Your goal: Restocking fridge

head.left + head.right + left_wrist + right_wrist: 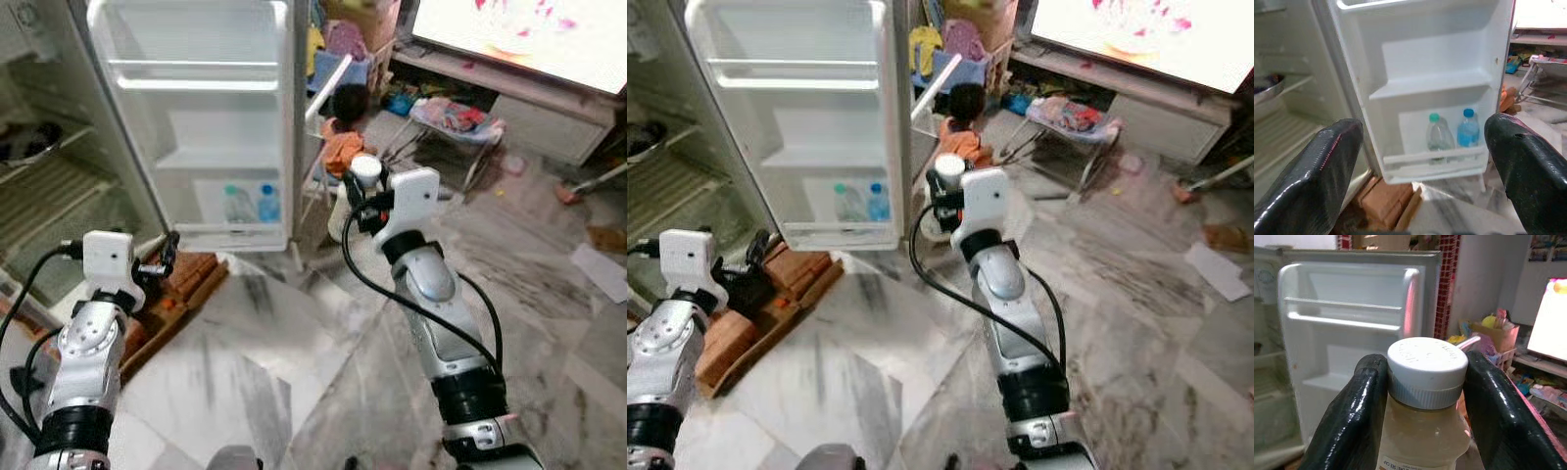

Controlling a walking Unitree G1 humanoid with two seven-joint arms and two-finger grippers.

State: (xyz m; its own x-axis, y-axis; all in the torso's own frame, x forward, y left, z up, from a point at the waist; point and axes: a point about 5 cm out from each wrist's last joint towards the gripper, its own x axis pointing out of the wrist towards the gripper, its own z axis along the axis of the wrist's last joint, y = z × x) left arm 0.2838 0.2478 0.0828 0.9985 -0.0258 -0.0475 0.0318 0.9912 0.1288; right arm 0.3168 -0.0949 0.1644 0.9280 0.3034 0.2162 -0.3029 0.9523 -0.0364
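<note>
The fridge stands open ahead on the left, its white door (211, 117) swung wide. Two water bottles (251, 204) (1454, 133), one with a green cap and one with a blue cap, stand in the door's bottom shelf. My right gripper (361, 201) (1420, 396) is raised to the right of the door and shut on a bottle of pale juice (1422, 431) with a white cap (365, 170). My left gripper (165, 257) (1422, 161) is open and holds nothing, low in front of the door.
Red bricks on a wooden board (181, 284) lie on the marble floor below the door. Wire shelves (44, 191) show inside the fridge. A small person in orange (343, 127) sits behind the door. A folding chair (456, 122), a TV stand and clutter fill the right.
</note>
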